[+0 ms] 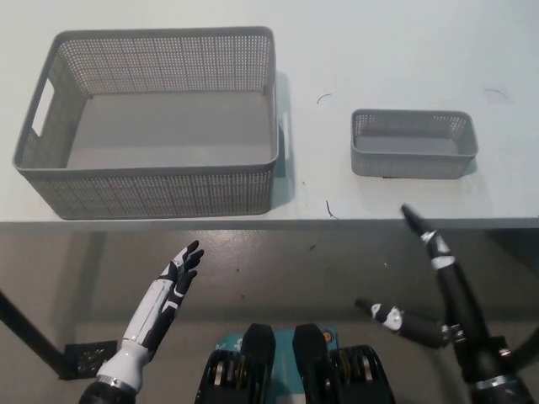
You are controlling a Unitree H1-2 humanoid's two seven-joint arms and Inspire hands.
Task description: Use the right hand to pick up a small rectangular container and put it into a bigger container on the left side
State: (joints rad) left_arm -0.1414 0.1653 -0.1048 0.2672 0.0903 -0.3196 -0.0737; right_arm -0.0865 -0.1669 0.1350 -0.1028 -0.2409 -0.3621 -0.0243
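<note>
While nothing is being held yet, the big grey basket is sitting empty at the upper left of the frame on the pale table, its open top facing up, which looks ready to take a drop from above. Right of centre, the small rectangular container is resting near the table's front edge, well apart from the basket and probably within easy reach. Below it, at the lower right, the black right hand is hanging off the table with fingers spread, gripping nothing. At the lower left, the white left hand is resting likewise released, fingers apart. No brand, label or writing is showing anywhere.
</note>
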